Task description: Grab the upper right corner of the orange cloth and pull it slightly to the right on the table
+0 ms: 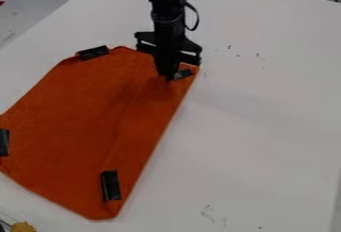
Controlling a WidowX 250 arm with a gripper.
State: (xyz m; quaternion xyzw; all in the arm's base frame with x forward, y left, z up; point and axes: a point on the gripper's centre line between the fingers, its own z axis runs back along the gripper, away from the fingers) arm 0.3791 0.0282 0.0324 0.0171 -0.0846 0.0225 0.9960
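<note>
Fingers: the gripper (pixel 170 78) hangs point-down with its tips at the cloth; I cannot tell whether they are spread, pressed together or pinching fabric
Orange cloth (pixel 86 119): on the white tabletop (pixel 266 106), one corner at the fingers, the rest reaching down and to the left of them in the view, with creases near the tips
Nearest black piece (pixel 183 74): on the cloth's corner, just beside the fingers on their right
Upper black piece (pixel 92 53): at the cloth's edge, up and left of the fingertips
Lower black piece (pixel 110 185): well below the fingers, on the cloth
Left black piece (pixel 4 142): far left of and below them
</note>
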